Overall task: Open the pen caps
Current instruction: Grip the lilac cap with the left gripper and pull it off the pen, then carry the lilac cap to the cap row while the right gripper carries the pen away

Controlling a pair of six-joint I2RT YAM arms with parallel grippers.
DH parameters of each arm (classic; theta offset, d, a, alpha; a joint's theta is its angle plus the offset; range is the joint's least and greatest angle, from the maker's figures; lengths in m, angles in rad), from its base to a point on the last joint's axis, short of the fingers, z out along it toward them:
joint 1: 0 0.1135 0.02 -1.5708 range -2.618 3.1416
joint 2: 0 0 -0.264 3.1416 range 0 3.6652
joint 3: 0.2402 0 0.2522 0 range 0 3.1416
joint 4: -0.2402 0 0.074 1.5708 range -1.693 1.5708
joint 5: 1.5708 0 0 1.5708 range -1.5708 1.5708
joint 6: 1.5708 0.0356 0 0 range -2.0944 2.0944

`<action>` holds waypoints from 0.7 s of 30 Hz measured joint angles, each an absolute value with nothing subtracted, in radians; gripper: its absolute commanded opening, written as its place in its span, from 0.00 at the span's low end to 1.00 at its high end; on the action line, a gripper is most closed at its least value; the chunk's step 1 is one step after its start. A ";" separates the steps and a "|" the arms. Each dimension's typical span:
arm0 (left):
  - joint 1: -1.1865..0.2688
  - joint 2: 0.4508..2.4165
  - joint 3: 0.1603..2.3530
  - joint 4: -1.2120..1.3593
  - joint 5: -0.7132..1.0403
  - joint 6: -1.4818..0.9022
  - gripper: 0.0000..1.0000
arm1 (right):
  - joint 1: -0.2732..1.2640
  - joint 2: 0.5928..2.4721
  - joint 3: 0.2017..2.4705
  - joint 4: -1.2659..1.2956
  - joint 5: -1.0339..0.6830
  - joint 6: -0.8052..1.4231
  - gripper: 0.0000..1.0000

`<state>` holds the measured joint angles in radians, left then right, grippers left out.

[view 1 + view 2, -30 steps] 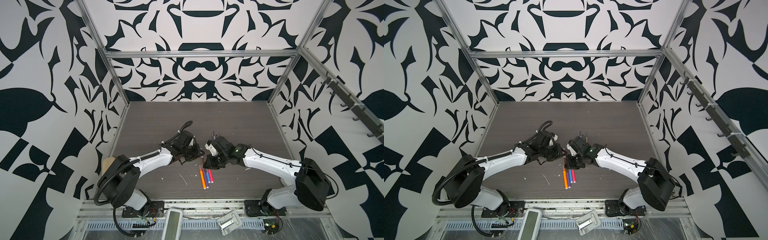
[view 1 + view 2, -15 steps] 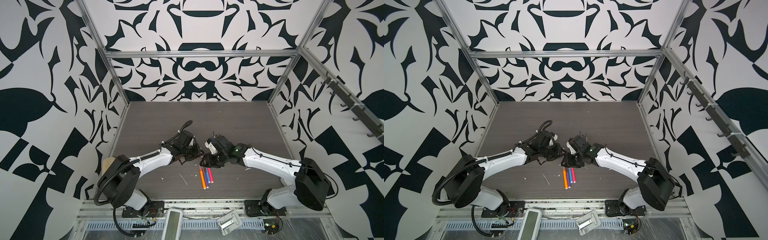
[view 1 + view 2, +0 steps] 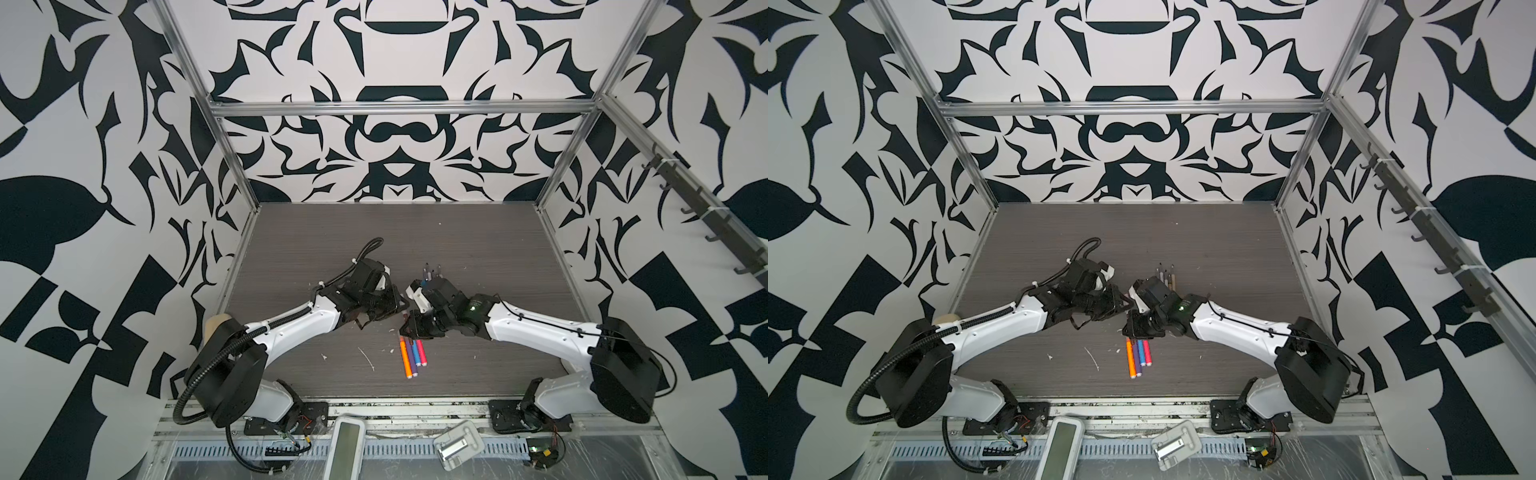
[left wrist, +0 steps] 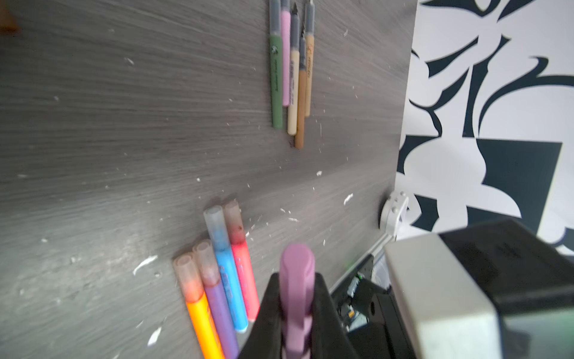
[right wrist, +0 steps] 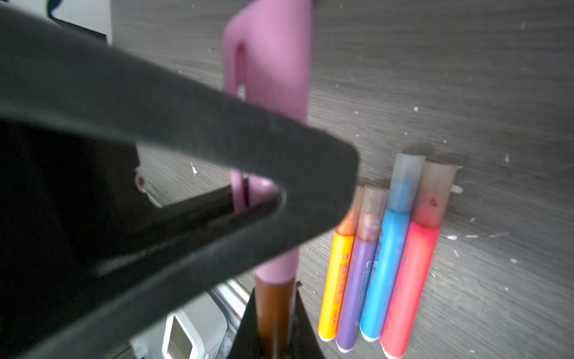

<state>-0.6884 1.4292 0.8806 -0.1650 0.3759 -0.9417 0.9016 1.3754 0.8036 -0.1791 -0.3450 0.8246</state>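
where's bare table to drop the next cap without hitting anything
Bare: the table from the back wall to the uncapped pens, and its far right beside the right arm. Crowded: the middle, where both arms meet by the capped markers.

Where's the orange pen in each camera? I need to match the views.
Top view: orange pen, leftmost of its group of four.
Top view: leftmost again.
Left wrist: outermost of the four.
Right wrist: outermost of the four.
Shared landmark: purple pen alongside it.
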 measured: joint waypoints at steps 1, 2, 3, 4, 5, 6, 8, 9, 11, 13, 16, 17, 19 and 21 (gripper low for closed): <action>-0.644 1.432 0.907 -0.195 0.387 -0.910 0.00 | 0.924 1.357 0.777 -0.144 -0.347 0.833 0.00; -0.562 1.443 0.949 -0.232 0.388 -0.877 0.00 | 0.959 1.335 0.738 -0.120 -0.352 0.852 0.00; -0.476 1.457 0.984 -0.254 0.383 -0.849 0.00 | 0.986 1.318 0.695 -0.097 -0.361 0.870 0.00; -0.385 1.474 1.023 -0.275 0.372 -0.822 0.00 | 1.015 1.302 0.640 -0.075 -0.376 0.887 0.00; -0.303 1.493 1.063 -0.300 0.350 -0.795 0.00 | 1.039 1.289 0.586 -0.066 -0.386 0.902 0.00; -0.254 1.503 1.088 -0.319 0.328 -0.774 0.00 | 1.044 1.277 0.545 -0.073 -0.387 0.914 0.00; -0.223 1.508 1.118 -0.360 0.293 -0.729 0.00 | 1.025 1.240 0.490 -0.117 -0.371 0.922 0.00; -0.234 1.507 1.122 -0.376 0.286 -0.709 0.00 | 1.011 1.221 0.481 -0.130 -0.362 0.921 0.00; -0.265 1.507 1.119 -0.406 0.283 -0.675 0.00 | 0.984 1.170 0.480 -0.148 -0.323 0.908 0.00; -0.288 1.509 1.113 -0.437 0.281 -0.645 0.00 | 0.970 1.121 0.487 -0.173 -0.252 0.879 0.00; -0.292 1.526 1.112 -0.476 0.261 -0.601 0.00 | 0.970 1.053 0.490 -0.213 -0.128 0.841 0.00; -0.290 1.538 1.112 -0.484 0.252 -0.588 0.00 | 0.970 1.029 0.490 -0.226 -0.083 0.831 0.00; -0.287 1.567 1.111 -0.496 0.236 -0.568 0.00 | 0.970 0.981 0.479 -0.234 -0.003 0.820 0.00; -0.286 1.603 1.106 -0.504 0.215 -0.551 0.00 | 0.969 0.939 0.455 -0.234 0.068 0.820 0.00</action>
<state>-0.2863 1.6028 1.1061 -0.5041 0.2146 -0.5510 0.9691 0.9386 0.4553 -0.2344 0.0685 0.8200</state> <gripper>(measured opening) 0.135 0.125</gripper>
